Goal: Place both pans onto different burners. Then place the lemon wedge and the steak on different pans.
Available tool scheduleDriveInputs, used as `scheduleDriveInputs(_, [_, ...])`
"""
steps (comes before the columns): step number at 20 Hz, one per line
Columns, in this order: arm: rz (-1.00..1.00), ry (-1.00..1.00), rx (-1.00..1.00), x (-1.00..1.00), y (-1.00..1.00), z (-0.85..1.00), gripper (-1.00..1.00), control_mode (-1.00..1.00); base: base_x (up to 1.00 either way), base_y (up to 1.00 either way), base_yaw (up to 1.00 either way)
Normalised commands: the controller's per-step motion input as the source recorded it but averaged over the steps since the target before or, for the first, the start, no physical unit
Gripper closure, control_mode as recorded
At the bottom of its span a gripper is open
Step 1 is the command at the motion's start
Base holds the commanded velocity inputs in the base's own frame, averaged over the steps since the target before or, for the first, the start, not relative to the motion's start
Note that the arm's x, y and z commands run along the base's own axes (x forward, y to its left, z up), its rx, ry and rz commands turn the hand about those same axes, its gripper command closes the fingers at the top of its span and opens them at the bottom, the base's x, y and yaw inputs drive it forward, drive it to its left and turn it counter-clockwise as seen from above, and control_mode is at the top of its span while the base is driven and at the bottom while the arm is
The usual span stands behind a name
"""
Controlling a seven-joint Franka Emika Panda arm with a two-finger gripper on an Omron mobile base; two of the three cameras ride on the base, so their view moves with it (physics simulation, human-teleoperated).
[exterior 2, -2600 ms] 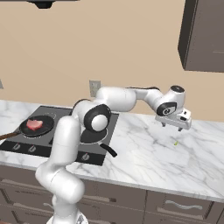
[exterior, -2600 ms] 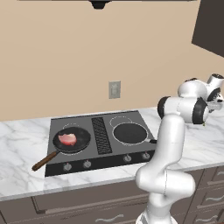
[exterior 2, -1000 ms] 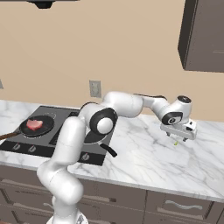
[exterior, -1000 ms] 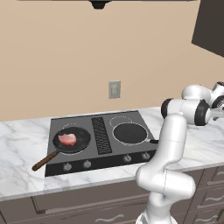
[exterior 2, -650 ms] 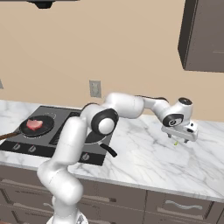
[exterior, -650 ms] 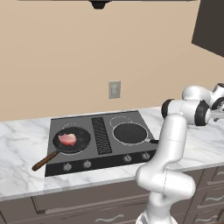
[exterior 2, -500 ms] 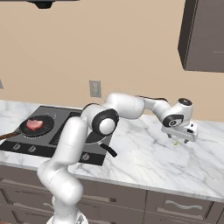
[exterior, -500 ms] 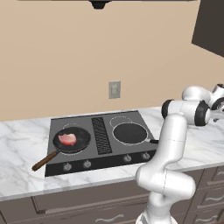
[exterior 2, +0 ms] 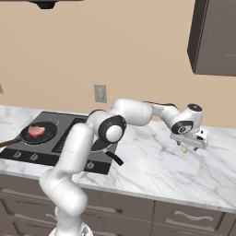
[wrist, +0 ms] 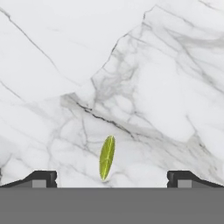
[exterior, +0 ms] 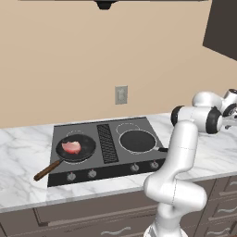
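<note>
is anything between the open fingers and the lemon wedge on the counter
Nothing visible. In the hand view the lemon wedge lies alone on bare marble counter, between the two spread fingers. From the right base view the gripper hangs just above the wedge with only open air between them.

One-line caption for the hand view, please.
Open hand poised above the small yellow-green lemon wedge lying on the white marble counter, wedge centred between the fingertips.
</note>
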Motion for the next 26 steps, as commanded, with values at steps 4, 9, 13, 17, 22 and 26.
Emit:
scheduleDriveInputs(4, [-0.01, 0.00, 0.00, 0.04, 0.00, -0.06, -1.00, -1.00, 0.00, 0.00, 0.00])
scheduleDriveInputs(9, [0.00, 0.00, 0.00, 0.02, 0.00, -0.07, -1.00, -1.00, 0.00, 0.00, 0.00])
scheduleDriveInputs(13, [0.00, 0.00, 0.00, 0.00, 0.00, -0.09, -1.00, -1.00, 0.00, 0.00, 0.00])
scheduleDriveInputs(17, [0.00, 0.00, 0.00, 0.00, 0.00, -0.09, -1.00, -1.00, 0.00, 0.00, 0.00])
scheduleDriveInputs(22, [0.00, 0.00, 0.00, 0.00, 0.00, -0.12, -1.00, -1.00, 0.00, 0.00, 0.00])
scheduleDriveInputs(26, [0.00, 0.00, 0.00, 0.00, 0.00, -0.12, -1.00, -1.00, 0.00, 0.00, 0.00])
